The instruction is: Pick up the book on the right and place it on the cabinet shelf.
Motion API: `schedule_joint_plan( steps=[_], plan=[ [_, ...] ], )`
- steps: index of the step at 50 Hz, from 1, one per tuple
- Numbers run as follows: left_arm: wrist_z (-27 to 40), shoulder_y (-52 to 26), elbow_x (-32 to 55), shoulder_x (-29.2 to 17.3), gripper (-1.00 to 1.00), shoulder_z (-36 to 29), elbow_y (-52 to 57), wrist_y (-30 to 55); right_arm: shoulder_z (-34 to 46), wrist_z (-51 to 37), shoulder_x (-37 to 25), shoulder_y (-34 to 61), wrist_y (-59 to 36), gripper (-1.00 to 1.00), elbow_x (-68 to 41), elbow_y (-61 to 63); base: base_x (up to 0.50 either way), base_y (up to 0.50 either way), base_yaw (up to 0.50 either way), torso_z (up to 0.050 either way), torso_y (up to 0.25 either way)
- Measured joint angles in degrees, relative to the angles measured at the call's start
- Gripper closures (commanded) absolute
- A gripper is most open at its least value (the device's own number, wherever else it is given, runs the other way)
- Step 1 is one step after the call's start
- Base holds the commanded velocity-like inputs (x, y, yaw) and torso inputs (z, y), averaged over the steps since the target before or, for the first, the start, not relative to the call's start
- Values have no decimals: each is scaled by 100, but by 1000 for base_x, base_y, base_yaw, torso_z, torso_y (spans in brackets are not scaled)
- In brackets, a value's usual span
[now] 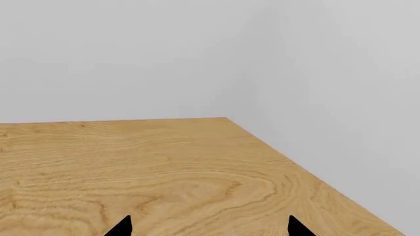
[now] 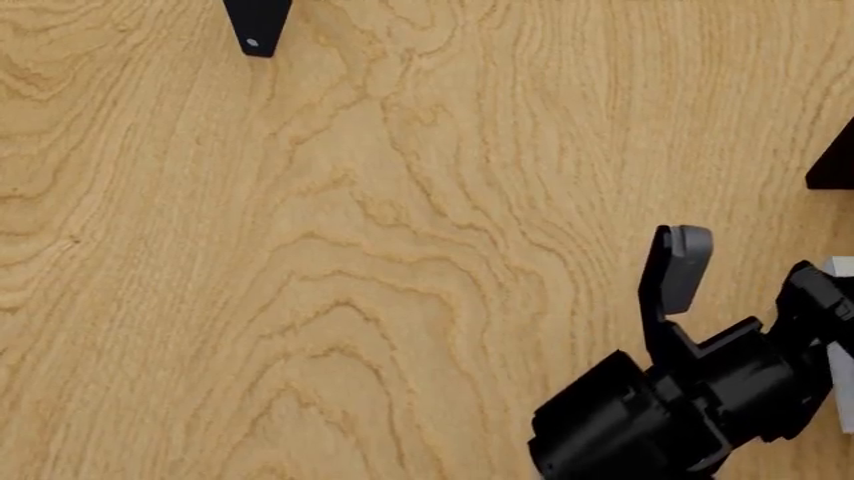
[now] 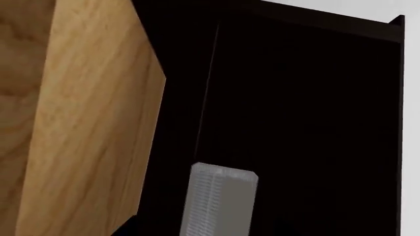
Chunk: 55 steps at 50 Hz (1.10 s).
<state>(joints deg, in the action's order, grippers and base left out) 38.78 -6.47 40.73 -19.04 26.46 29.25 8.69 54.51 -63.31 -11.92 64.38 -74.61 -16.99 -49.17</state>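
Note:
The book (image 3: 220, 201) is a light grey slab with ribbed white page edges. In the right wrist view it rises from between my right gripper's jaws, in front of the dark inside of the cabinet shelf (image 3: 308, 98). The black fingers themselves are lost against that dark wood. In the head view my right gripper (image 2: 819, 300) sits at the right edge, pointing at a dark corner of the cabinet (image 2: 835, 160), with a pale sliver of the book beside it. My left gripper (image 1: 210, 227) is open over bare table, holding nothing.
The wooden table (image 2: 400, 250) fills the head view, and its side face (image 3: 98, 123) stands close beside the cabinet. A black tip of my left gripper with a white dot on it shows at the top left. White walls meet behind the table corner (image 1: 226, 118).

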Motion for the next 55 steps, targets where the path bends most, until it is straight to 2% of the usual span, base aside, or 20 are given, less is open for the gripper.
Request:
schedule_joint_plan(
  steps=[27, 55],
  plan=[
    [17, 15, 14, -18, -100, -14, -6, -32, 54, 140, -237, 5, -76, -100, -259, 385, 5, -6, -7, -6, -18],
    [43, 21, 41, -50, -100, -38, -8, -36, -758, -373, -919, -438, 43, -100, -1046, 1644, 0, -1, -2, -2, -7]
  ],
)
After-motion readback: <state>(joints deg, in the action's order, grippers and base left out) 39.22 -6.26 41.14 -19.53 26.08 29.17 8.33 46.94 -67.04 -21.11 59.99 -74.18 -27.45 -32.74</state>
